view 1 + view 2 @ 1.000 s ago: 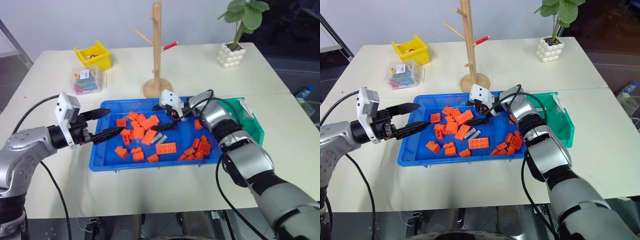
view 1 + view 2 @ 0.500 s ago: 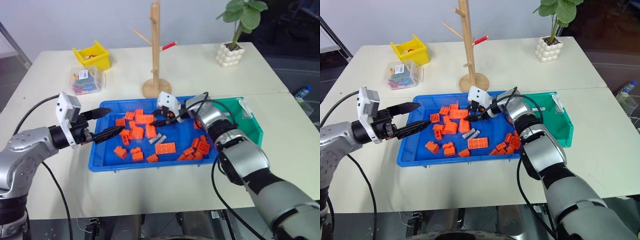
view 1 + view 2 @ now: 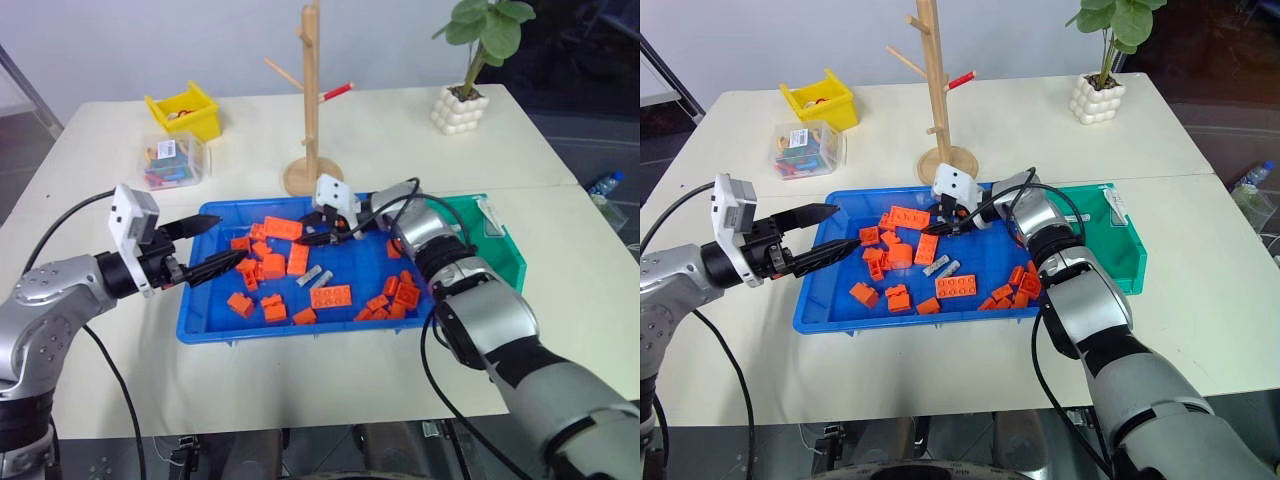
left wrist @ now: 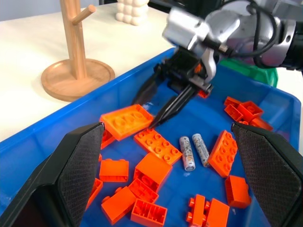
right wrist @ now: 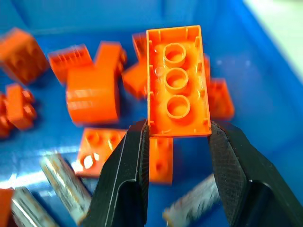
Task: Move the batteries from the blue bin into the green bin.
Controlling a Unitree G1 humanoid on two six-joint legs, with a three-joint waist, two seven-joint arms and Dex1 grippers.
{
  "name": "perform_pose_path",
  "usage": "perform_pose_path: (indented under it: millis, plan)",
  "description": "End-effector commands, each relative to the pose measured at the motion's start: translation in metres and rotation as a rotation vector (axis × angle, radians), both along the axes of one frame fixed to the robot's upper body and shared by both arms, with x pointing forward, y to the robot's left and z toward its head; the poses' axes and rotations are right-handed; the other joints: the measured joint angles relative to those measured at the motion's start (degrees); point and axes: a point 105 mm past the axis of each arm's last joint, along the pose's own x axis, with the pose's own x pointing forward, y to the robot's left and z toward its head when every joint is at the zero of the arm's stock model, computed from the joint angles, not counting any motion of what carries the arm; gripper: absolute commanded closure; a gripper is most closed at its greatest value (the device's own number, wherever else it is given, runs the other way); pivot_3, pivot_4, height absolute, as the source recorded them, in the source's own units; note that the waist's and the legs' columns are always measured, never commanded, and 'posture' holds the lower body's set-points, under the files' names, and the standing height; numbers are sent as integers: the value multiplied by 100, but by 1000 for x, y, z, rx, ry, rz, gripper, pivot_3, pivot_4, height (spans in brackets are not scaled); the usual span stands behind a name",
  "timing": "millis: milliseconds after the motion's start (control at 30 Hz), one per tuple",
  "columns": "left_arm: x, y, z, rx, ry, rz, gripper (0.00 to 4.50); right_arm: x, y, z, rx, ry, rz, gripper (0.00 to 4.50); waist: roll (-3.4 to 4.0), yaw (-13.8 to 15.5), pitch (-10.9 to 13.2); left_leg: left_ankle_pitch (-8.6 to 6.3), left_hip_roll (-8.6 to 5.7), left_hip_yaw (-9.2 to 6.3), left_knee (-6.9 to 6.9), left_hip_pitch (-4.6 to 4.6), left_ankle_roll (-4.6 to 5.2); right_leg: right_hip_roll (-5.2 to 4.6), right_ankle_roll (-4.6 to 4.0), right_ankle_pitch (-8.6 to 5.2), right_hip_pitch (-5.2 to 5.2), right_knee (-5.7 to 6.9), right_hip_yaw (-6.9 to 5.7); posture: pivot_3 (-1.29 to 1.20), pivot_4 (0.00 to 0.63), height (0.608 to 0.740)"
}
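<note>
Below, largest first: the table [image 3: 420,130] carries the blue bin [image 3: 205,325], with the green bin [image 3: 512,262] touching its right side. Orange bricks [image 3: 331,296] litter the blue bin; the batteries [image 4: 194,151], three silver cylinders, two of them lying side by side, rest on its floor near the middle, none of them in the green bin yet. My right gripper [image 5: 176,142] is clamped on the short end of one flat orange brick [image 5: 178,80], lifted clear of the pile. My left gripper [image 3: 213,246] hovers over the bin's left edge, fingers apart and empty. Judged from this, the brick is clutter, not cargo: I should set it aside within the blue bin, away from the batteries, then approach one battery across its width.
</note>
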Motion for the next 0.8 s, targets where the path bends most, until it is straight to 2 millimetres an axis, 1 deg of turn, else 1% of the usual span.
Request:
perform_pose_path:
  millis: [33,133,267,433,533,633,767,800]
  plan:
    - [-1,0,12,-7,-53,-7,0,-14,17,35,73,-76,110,2819,1,5,0,0,0,0,0,0,0,0,0,0,0,0,0,0,150,740]
    - [-1,1,15,-12,-57,-8,0,-24,18,41,87,-87,138,2819,1,11,0,0,0,-1,1,0,0,0,0,0,0,2,0,0,150,740]
    - [-1,4,16,-14,-58,-4,0,-36,10,51,93,-99,156,2819,1,32,0,0,-1,-1,1,-1,0,-1,0,0,0,1,0,0,150,740]
    - [0,11,23,-28,-73,18,0,-55,5,51,84,-92,180,2819,1,11,0,0,0,-1,1,-1,0,-1,0,0,-1,2,0,0,150,740]
    - [0,15,33,-58,-96,26,0,-70,6,35,75,-45,192,2819,-1,15,-1,0,1,-1,1,0,0,0,0,0,-2,5,0,0,150,740]
    - [0,18,40,-65,-107,29,0,-79,3,17,42,-14,192,2819,-1,22,-1,0,1,-1,3,0,0,-1,0,0,-1,4,0,0,150,740]
    - [-1,21,42,-62,-106,29,0,-86,2,8,24,11,199,2819,-1,24,-1,0,1,0,4,-1,0,-1,0,0,0,4,0,0,150,740]
    - [-1,22,42,-61,-105,29,0,-87,3,7,25,17,201,2518,-1,21,-1,0,1,0,4,-1,0,-1,0,0,0,4,0,0,150,740]
